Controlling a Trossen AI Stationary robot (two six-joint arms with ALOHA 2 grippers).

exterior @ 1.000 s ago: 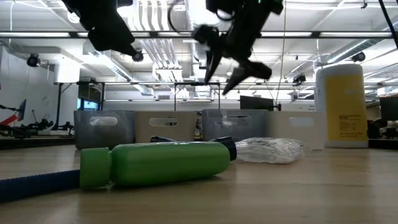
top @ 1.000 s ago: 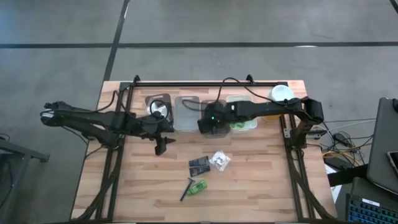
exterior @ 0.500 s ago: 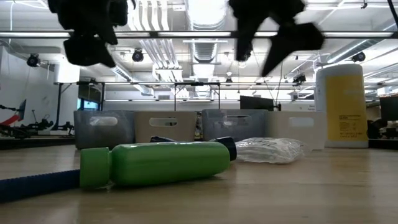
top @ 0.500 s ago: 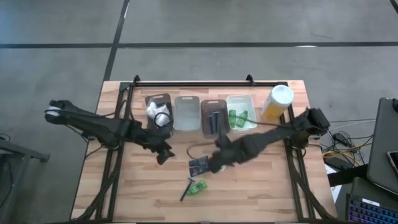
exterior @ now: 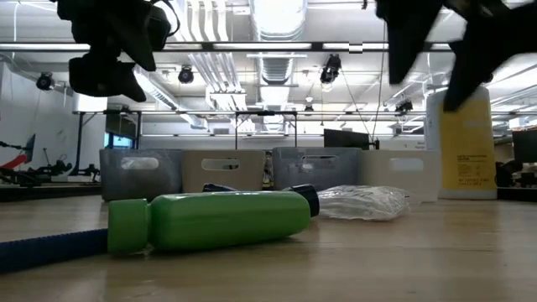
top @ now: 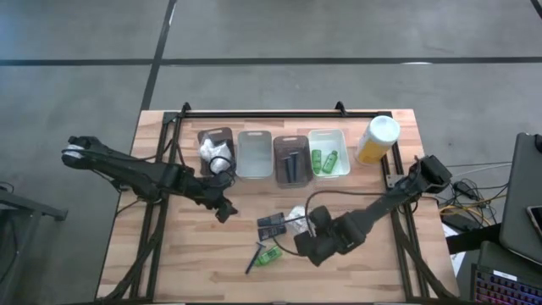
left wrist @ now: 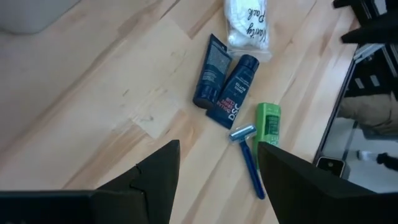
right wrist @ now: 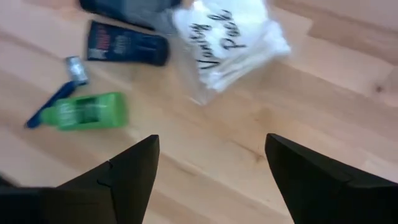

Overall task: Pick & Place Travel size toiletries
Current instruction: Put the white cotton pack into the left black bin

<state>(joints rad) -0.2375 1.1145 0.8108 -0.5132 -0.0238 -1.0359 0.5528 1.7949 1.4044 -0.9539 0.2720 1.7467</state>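
Loose on the wood lie two small dark tubes (top: 271,224) (left wrist: 222,81), a white puffy bundle (top: 297,218) (right wrist: 230,43), a bright green mini bottle (top: 269,254) (exterior: 218,222) and a slim blue razor (top: 254,257) (left wrist: 250,160). My right gripper (top: 306,247) (right wrist: 214,180) hovers open just right of the green bottle, near side of the bundle. My left gripper (top: 224,208) (left wrist: 217,180) hangs open to the left of the tubes. Both grippers are above the table and touch nothing.
Along the far edge stand a brown bin (top: 215,151) with a white bundle, a clear bin (top: 254,154), a dark bin (top: 290,159) with tubes and a clear bin (top: 329,152) with green bottles. The yellow canister (top: 377,140) stands to their right.
My right gripper has swung from above the dark bin at the far side toward the near edge, ending over the loose items beside the green bottle; its fingers stay open. The items on the table have not moved.
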